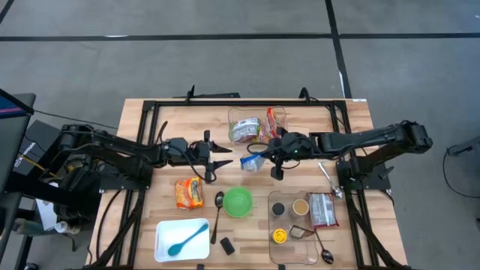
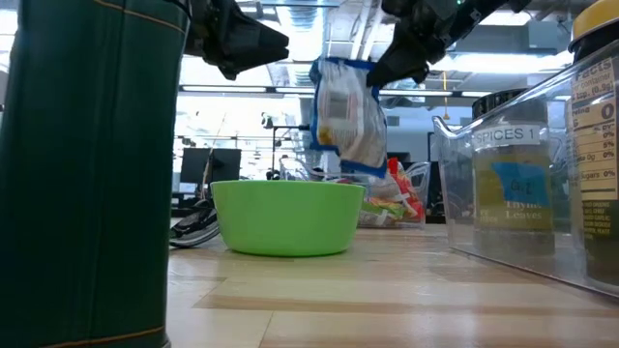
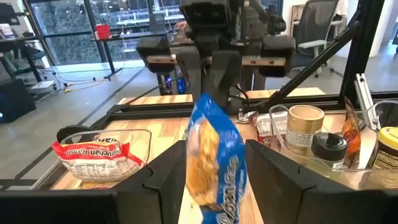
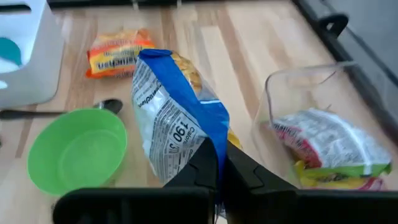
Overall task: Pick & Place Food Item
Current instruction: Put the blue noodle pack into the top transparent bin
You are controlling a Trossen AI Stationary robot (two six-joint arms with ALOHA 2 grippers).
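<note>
The blue snack bag [image 1: 253, 161] is pinched by the closed right gripper [image 1: 274, 155] above the table, at twelve o'clock from the green bowl [image 1: 238, 202], while the left gripper [image 1: 219, 164], at nine o'clock from the bag, is held apart and empty, apparently a handover.

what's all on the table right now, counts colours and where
chip bag: 1, blue and white, held above the table's middle
bowl: 1, green, front middle
ramen pack: 1, orange, left of the bowl
tray: 1, white, front left, holding a teal spoon
metal spoons: 3, one between ramen pack and bowl, two by the near bin's right side
far bin: 1, clear, back middle, with snack packs
near bin: 1, clear, front right, with spice jars and a packet
left end effector: open, just left of the chip bag
right end effector: shut on the chip bag's top
</note>
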